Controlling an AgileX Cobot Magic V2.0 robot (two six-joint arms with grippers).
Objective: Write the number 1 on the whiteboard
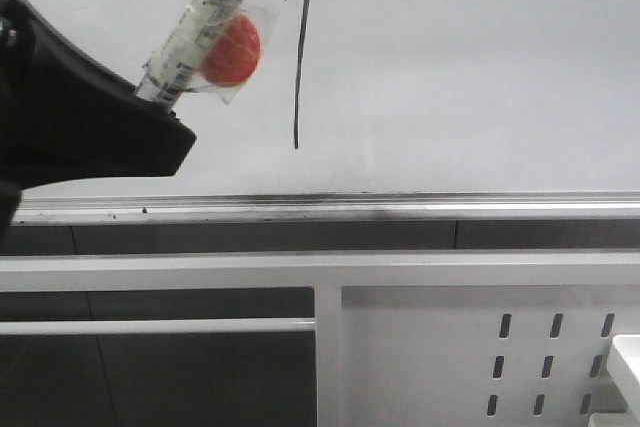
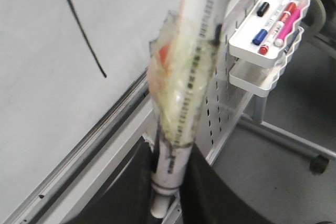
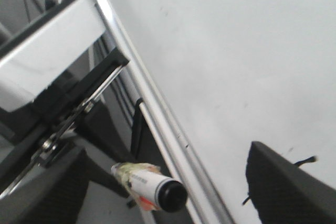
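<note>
The number 1 [image 1: 299,57] is a thin black, nearly vertical stroke on the whiteboard [image 1: 480,67]. My left gripper [image 1: 160,112] is shut on a white marker pen [image 1: 210,17] that has clear tape and a red ball on it. The pen slants up just left of the stroke, and its tip is out of the front view. In the left wrist view the black fingers [image 2: 131,187] clamp the pen [image 2: 197,51], with the stroke [image 2: 81,24] beside it. My right gripper [image 3: 165,166] is open and empty. The pen's black end [image 3: 170,195] shows between its fingers, farther off.
A silver rail [image 1: 350,207] runs along the board's lower edge. Below it is a white perforated metal frame [image 1: 550,347]. A white tray [image 2: 237,44] holding several markers hangs on that frame. A caster wheel [image 2: 317,164] stands on the grey floor.
</note>
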